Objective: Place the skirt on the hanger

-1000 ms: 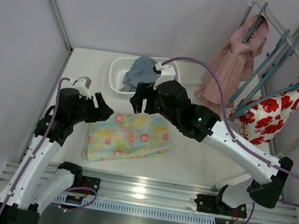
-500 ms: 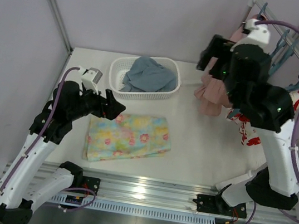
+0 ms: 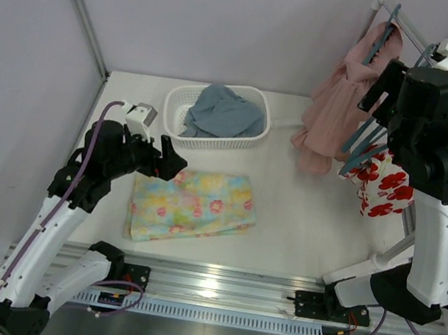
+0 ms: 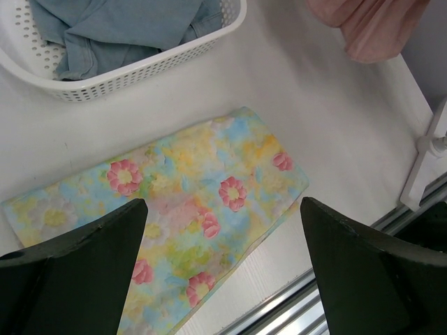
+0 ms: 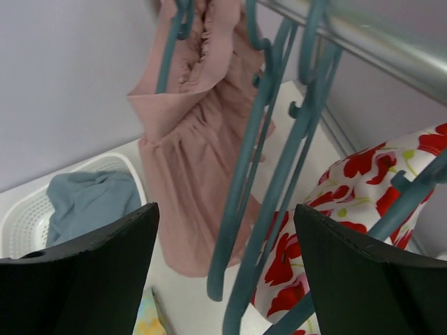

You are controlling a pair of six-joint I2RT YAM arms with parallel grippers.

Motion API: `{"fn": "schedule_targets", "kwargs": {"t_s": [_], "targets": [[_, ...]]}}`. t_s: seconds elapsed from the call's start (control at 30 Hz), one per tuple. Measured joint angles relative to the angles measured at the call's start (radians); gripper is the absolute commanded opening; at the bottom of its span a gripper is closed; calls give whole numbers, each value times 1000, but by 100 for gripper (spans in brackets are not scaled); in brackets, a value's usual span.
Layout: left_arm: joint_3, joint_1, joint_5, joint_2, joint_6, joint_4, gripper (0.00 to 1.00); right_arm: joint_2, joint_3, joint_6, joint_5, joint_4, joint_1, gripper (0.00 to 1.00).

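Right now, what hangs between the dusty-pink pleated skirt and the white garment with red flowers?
Bare teal-blue plastic hangers hang between the pink skirt and the flowered garment. The right wrist view shows this most clearly.

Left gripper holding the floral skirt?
No, the left gripper has its jaws wide apart, with the pastel floral skirt lying flat on the table beneath them.

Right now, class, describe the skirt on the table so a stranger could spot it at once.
On the white table, find the basket. In front of it lies the skirt, folded flat. It alone is pastel yellow, green and blue with small pink flowers.
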Motion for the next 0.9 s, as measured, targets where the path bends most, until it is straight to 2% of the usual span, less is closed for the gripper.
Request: {"fn": "schedule_targets", "kwargs": {"t_s": [0.1, 0.33, 0.6, 0.8, 0.9], "targets": [[-1, 0, -1, 6, 0, 0, 98, -14, -21, 1, -3, -3, -41, 81], [-11, 0, -15, 19, 0, 1, 97, -51, -105, -2, -26, 8, -140, 65], [-25, 0, -24, 26, 0, 1, 97, -64, -220, -8, -54, 80, -172, 53], [-28, 0, -39, 27, 0, 1, 97, -65, -236, -13, -64, 111, -190, 41], [-31, 0, -41, 27, 0, 1, 98, -70, -244, -14, -63, 118, -192, 38]]}}
